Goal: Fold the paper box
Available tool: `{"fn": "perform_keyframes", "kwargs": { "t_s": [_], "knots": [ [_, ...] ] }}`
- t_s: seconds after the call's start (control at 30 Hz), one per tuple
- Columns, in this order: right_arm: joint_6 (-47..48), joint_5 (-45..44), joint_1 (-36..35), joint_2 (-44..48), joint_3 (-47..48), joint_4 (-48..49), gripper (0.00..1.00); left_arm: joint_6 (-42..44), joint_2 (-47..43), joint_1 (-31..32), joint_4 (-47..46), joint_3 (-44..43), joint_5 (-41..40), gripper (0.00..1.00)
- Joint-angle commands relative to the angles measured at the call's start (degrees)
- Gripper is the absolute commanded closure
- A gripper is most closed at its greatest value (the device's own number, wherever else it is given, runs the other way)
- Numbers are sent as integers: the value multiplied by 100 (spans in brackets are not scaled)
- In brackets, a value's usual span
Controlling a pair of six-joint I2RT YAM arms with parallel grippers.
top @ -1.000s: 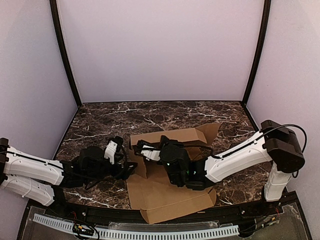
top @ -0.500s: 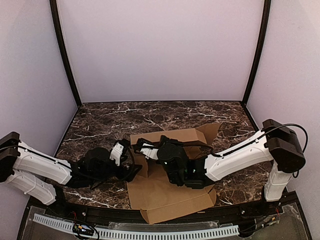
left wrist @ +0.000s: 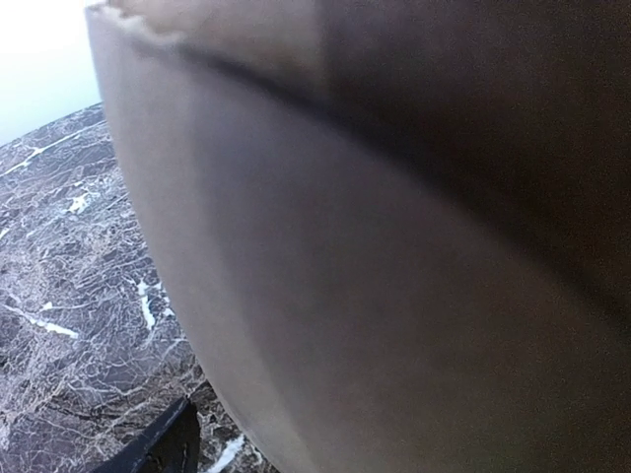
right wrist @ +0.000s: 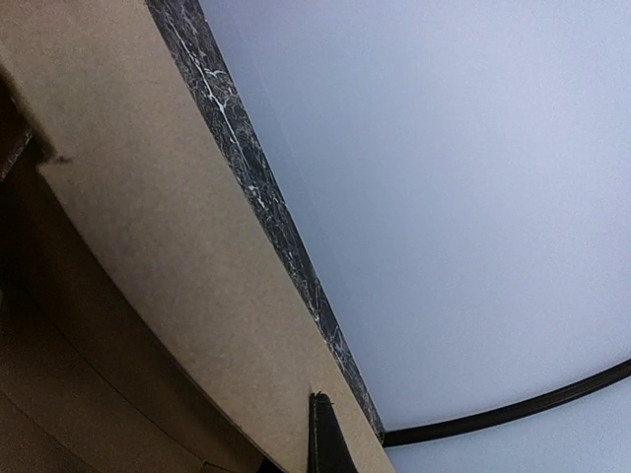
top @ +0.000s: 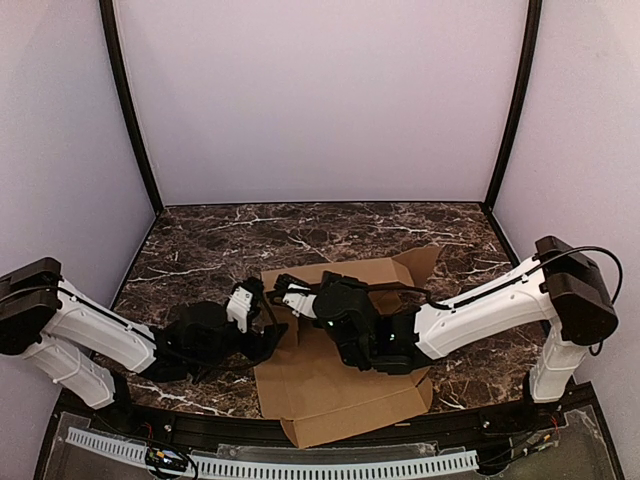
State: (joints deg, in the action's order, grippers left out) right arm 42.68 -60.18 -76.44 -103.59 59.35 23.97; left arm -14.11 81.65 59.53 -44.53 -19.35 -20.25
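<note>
From above, the box (top: 340,390) lies near the middle of the table (top: 200,250), toward the near edge. It is part folded. Its broad floor is flat, a loose flap reaches toward the arm bases, the back wall is raised, and a corner flap sticks up at the far right. The sheet's long axis runs from near to far.

Both arms reach in low and meet at the box's left wall near the back-left corner. The left gripper (top: 265,322) is just outside that wall and the right gripper (top: 288,298) is just inside it, so the wall stands between them. The wall runs near to far, across the line joining the two grippers. The left arm is the nearer one to its outer face. My guess is that the next move turns on pressing or pinching this wall upright from both sides.

In the left wrist view, blurred cardboard of the box (left wrist: 394,296) fills nearly the whole frame, very close to the lens. The table (left wrist: 69,276) shows at the left. One dark finger (left wrist: 163,448) sits far out at the lower left, and the other is hidden by the card. I read the jaws as spread wide, and nothing shows them clamped on the wall.

In the right wrist view, a box (right wrist: 148,246) panel slopes across the frame, with the table's edge (right wrist: 256,187) just behind it. A single fingertip (right wrist: 321,439) pokes up at the bottom, close to the card. These jaws are fully closed. I cannot tell whether a thin edge is pinched between them.
</note>
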Motion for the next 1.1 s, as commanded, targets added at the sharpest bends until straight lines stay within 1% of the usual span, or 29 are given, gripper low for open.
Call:
{"fn": "perform_keyframes", "kwargs": {
  "t_s": [0.0,0.1,0.13,0.23,0.27,0.3,0.37,0.4,0.43,0.47,0.5,0.63,0.7,0.8,0.87,0.93,1.03,1.07],
  "knots": [
    [-505,681,-177,-234,-249,-1319,100,37,58,6,-458,-85,-603,26],
    [-688,702,-201,-228,-170,-1563,100,-40,108,15,-561,-104,-736,32],
    [-765,714,-201,-226,-133,-1699,100,-75,120,15,-593,-117,-757,36],
    [-930,726,-229,-227,-71,-1881,100,-117,217,16,-673,-192,-892,44],
    [-995,727,-238,-232,-46,-1955,100,-118,241,20,-722,-214,-914,49],
    [-1058,732,-239,-232,-14,-2031,100,-132,280,16,-727,-265,-960,52],
    [-1156,732,-248,-232,25,-2152,100,-135,323,18,-724,-356,-1005,63],
    [-1205,742,-252,-234,43,-2206,100,-136,349,21,-719,-383,-1028,66],
    [-1251,750,-253,-232,55,-2261,100,-129,355,19,-708,-448,-1044,73],
    [-1307,751,-260,-233,70,-2310,100,-124,370,17,-684,-478,-1069,76],
    [-1359,760,-264,-238,97,-2364,100,-109,379,16,-673,-540,-1082,81],
    [-1607,774,-275,-306,209,-2661,100,-60,391,22,-602,-690,-1131,87],
    [-1721,787,-291,-371,256,-2758,100,-68,365,24,-555,-727,-1172,95],
    [-1821,769,-288,-493,325,-2821,100,-102,292,24,-501,-798,-1210,96],
    [-1869,800,-285,-561,390,-2857,100,-121,285,24,-440,-854,-1169,92],
    [-1895,833,-289,-627,465,-2875,100,-141,256,28,-389,-875,-1147,82],
    [-1924,938,-276,-728,576,-2880,100,-155,220,30,-383,-878,-1086,74],
    [-1941,986,-273,-763,616,-2878,100,-150,220,30,-382,-888,-1086,69]
  ]
}}
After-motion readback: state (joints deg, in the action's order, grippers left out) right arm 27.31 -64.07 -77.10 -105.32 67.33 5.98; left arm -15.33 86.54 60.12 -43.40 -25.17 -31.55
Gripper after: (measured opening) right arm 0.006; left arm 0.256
